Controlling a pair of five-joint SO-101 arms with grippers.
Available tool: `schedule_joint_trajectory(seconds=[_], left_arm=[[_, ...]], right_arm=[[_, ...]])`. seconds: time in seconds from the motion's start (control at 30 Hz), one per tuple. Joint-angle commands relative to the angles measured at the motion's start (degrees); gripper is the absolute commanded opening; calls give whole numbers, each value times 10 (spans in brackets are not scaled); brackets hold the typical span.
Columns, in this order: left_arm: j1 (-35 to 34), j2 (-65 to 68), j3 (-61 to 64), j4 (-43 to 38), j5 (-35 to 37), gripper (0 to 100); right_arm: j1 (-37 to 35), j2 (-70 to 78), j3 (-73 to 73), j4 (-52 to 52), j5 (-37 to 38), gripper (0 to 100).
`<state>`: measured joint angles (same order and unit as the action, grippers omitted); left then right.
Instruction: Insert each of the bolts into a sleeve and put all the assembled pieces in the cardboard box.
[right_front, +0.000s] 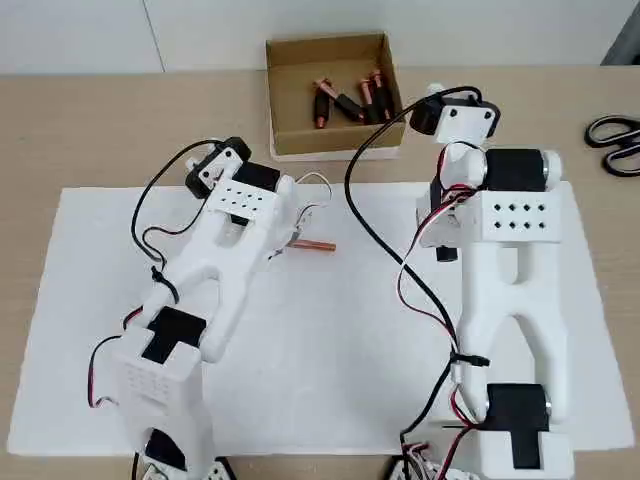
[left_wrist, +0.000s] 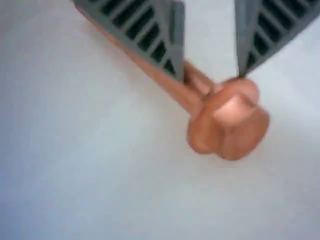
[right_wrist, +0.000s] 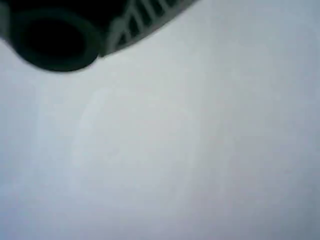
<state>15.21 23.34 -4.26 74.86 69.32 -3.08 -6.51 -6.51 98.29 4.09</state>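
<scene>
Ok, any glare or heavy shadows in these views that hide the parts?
High view: even light, only soft shadows on the white sheet, no glare. Left wrist view: a pale highlight on the head of the copper-coloured metal bolt. Right wrist view: the black tubular sleeve is dark inside, the sheet evenly lit.

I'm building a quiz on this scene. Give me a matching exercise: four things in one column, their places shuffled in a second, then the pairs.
Things:
1. bolt
2. scissors
3. assembled pieces
4. sleeve

Places:
a. in the box
b. on the bare table, off the sheet
c. on the sheet, at the open left gripper
d. close before the right wrist camera

Pairs: 1-c, 2-b, 3-a, 4-d
</scene>
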Motion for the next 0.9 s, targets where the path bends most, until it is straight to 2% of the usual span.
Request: schedule_joint_trajectory(seconds=[0.0,0.17,0.47,0.87], left_arm=[[3,0,-17,-5,4,58],[3,22,-21,-4,4,70],[4,-18,-21,27,3,225],[3,54,-21,-2,5,232]], right_arm=[[2,-23,-2,4,1,4],[2,-23,0,5,1,4],[3,-23,25,0,2,4],[3,-23,25,0,2,4]])
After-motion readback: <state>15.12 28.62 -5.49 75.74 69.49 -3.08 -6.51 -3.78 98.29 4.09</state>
